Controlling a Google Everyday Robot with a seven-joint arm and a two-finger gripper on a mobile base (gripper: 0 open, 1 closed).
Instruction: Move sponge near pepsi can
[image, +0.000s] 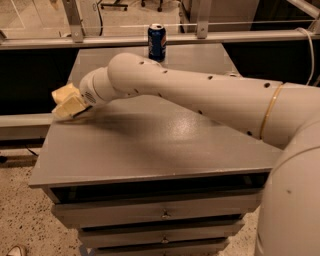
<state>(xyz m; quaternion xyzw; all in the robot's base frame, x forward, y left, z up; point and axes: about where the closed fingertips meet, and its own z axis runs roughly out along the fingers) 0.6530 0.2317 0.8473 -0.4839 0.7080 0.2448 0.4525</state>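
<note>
The pepsi can (156, 42), dark blue with a silver top, stands upright at the far edge of the grey table (150, 150), near the middle. My gripper (67, 101) is at the table's left edge, low over the surface, at the end of the white arm (200, 95) that crosses the table from the right. Pale yellow shapes show at its tip. I cannot tell the sponge apart from the gripper's own pale yellow parts. The gripper is far from the can, to its left and nearer to me.
The table is a drawer cabinet with its drawers (160, 215) facing me. A metal rail (150, 37) runs behind the can. The green can is hidden behind the arm. Speckled floor (20, 215) lies to the left.
</note>
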